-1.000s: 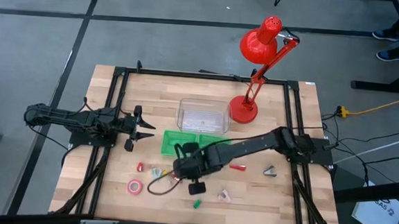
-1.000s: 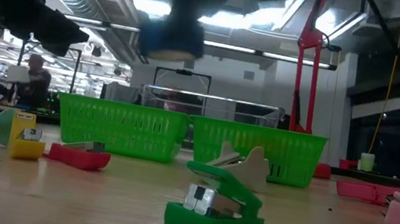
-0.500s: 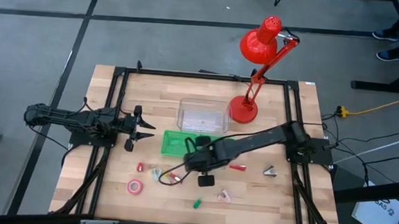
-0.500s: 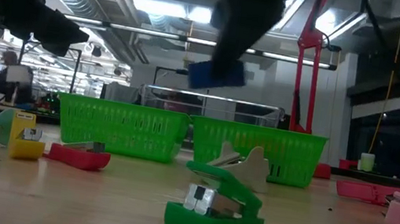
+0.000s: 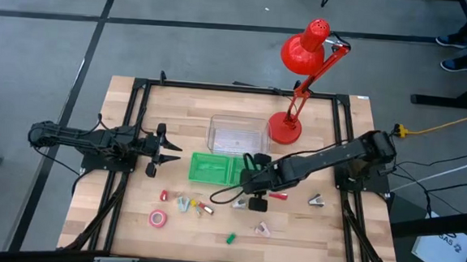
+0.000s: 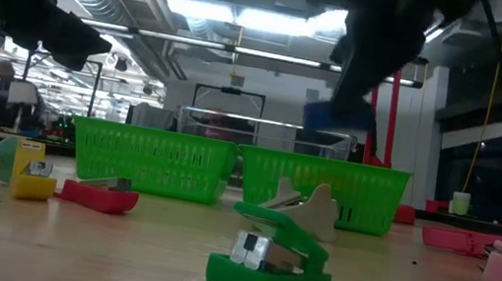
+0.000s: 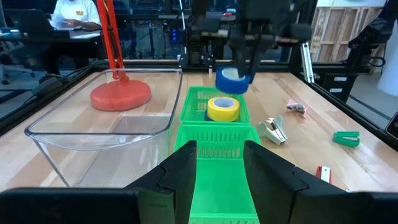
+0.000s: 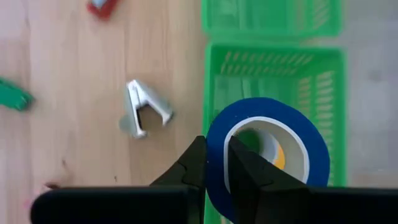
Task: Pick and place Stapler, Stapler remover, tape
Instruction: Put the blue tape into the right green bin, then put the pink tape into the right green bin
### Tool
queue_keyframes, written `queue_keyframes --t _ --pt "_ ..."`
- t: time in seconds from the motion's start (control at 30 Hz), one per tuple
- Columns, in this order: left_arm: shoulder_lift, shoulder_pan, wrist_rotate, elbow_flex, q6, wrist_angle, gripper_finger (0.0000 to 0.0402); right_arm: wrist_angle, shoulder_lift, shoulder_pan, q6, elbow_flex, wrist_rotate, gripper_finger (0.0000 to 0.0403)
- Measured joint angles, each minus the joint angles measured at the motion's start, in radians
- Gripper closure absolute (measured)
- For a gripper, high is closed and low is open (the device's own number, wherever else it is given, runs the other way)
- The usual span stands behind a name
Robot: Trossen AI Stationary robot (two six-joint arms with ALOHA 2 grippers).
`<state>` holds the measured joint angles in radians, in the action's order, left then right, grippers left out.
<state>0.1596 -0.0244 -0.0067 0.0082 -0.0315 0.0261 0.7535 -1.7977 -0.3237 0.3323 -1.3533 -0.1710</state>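
My right gripper (image 5: 248, 181) is shut on a blue tape roll (image 8: 267, 155) and hangs over the right-hand green basket (image 8: 323, 81). A yellow tape roll (image 7: 222, 109) lies on that basket's floor and shows through the blue roll's hole. In the low view the blue roll (image 6: 329, 117) is in the air above the basket rims. A pink tape roll (image 5: 158, 218), a green stapler (image 6: 272, 263), a red stapler (image 5: 277, 195) and a grey stapler remover (image 8: 144, 109) lie on the table. My left gripper (image 5: 163, 149) waits open at the left. My right gripper pinches the blue roll's ring wall (image 8: 216, 146), one finger inside the hollow centre and one outside. The fingers come from above, pointing down. The roll is lifted clear and hangs at the fingers over the green basket.
A second green basket (image 5: 207, 168) sits to the left of the first, with a clear plastic box (image 5: 237, 135) and a red desk lamp (image 5: 286, 128) behind them. A yellow stapler (image 6: 32, 173), a pink remover (image 5: 262, 228) and small pieces lie near the front edge.
My right gripper has carried the blue tape roll from above the table's near middle toward the right and far side, sinking a little, and it now hangs over the right green basket. The left arm has kept still.
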Motion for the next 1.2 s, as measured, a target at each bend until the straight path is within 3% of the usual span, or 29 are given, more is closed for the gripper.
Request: queue_keyframes --t 0.23,0.73,1.2 --pt "0.0 0.0 0.0 0.0 0.0 0.0 0.0272 -0.115 -0.001 0.006 -0.026 0.083 0.006 0.0361" --pt "0.0 0.0 0.0 0.0 0.0 0.0 0.0272 -0.168 -0.001 0.046 -0.052 0.133 -0.02 0.0356" --pt "0.0 0.0 0.0 0.0 0.0 0.0 0.0272 -0.177 -0.001 0.046 -0.04 0.133 0.003 0.028"
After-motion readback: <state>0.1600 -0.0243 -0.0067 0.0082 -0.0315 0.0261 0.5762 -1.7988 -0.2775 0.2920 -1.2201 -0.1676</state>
